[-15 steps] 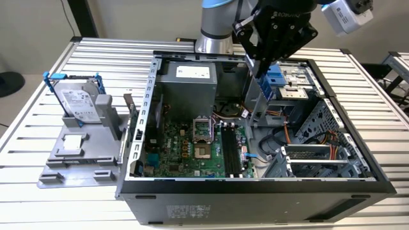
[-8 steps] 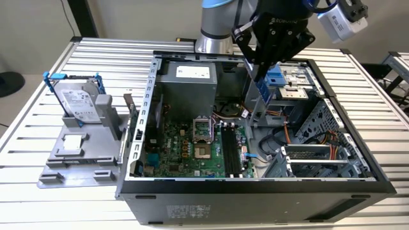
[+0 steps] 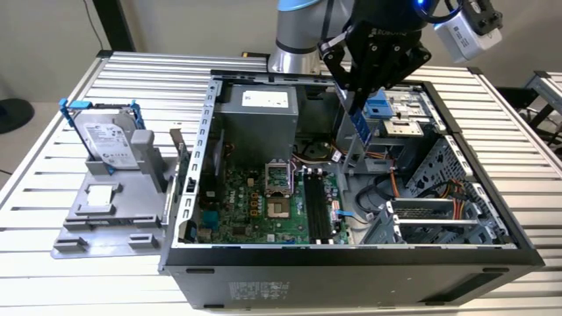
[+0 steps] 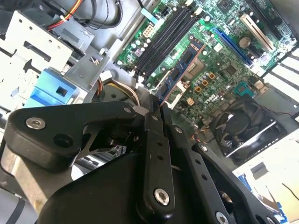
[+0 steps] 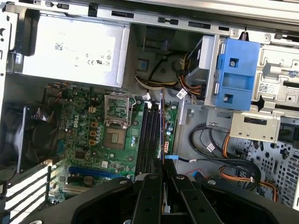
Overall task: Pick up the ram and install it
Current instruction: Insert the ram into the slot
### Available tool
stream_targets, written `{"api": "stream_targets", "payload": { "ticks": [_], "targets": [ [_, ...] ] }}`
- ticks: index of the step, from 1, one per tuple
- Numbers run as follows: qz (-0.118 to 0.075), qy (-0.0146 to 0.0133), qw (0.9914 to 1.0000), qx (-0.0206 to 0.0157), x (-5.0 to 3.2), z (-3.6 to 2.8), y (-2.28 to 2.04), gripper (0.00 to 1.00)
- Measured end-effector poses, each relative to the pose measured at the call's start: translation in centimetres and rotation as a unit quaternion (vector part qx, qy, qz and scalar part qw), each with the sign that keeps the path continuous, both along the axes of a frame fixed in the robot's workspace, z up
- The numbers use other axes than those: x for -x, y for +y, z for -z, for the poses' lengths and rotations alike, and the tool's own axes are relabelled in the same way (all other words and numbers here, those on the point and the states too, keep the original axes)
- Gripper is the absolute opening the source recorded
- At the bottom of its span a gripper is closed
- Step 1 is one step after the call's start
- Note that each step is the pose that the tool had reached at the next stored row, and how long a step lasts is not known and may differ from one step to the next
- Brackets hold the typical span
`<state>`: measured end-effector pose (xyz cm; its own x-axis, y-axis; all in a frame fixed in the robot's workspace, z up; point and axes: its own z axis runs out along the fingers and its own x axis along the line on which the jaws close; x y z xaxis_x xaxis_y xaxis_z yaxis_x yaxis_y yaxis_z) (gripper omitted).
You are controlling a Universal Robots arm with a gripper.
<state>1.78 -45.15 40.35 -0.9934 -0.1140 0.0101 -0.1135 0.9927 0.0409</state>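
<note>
The ram (image 3: pixel 359 125), a thin bluish-green stick with dark chips, hangs on end inside the open computer case, with my gripper (image 3: pixel 353 89) shut on its upper end. It sits well above the motherboard, over the back end of the long black slots (image 3: pixel 318 204). In the second wrist view the ram (image 4: pixel 184 70) reaches out from the gripper (image 4: pixel 156 109) toward the slots (image 4: pixel 166 39). In the first wrist view the ram (image 5: pixel 162 126) shows edge-on, running along the right side of the slots (image 5: pixel 149 140), and the gripper (image 5: pixel 163 179) clamps its near end.
A grey power supply (image 3: pixel 259 112) fills the case's back left corner. Beside the slots are a CPU socket (image 5: pixel 116 135), a blue drive latch (image 5: pixel 236 74), cables (image 5: pixel 210 144) and a metal drive cage (image 3: pixel 430 220). Outside, a hard drive in a blue frame (image 3: pixel 110 138) stands on a grey holder.
</note>
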Motion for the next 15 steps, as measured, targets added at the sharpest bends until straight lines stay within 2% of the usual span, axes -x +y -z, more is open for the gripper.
{"api": "stream_targets", "payload": {
  "ticks": [6,15],
  "targets": [
    [0.001,0.0,1.0,-0.0001,-0.02,0.4,0.0,0.0],
    [0.006,0.0,0.99998,0.0001,-0.16,1.74,0.0,0.0]
  ]
}}
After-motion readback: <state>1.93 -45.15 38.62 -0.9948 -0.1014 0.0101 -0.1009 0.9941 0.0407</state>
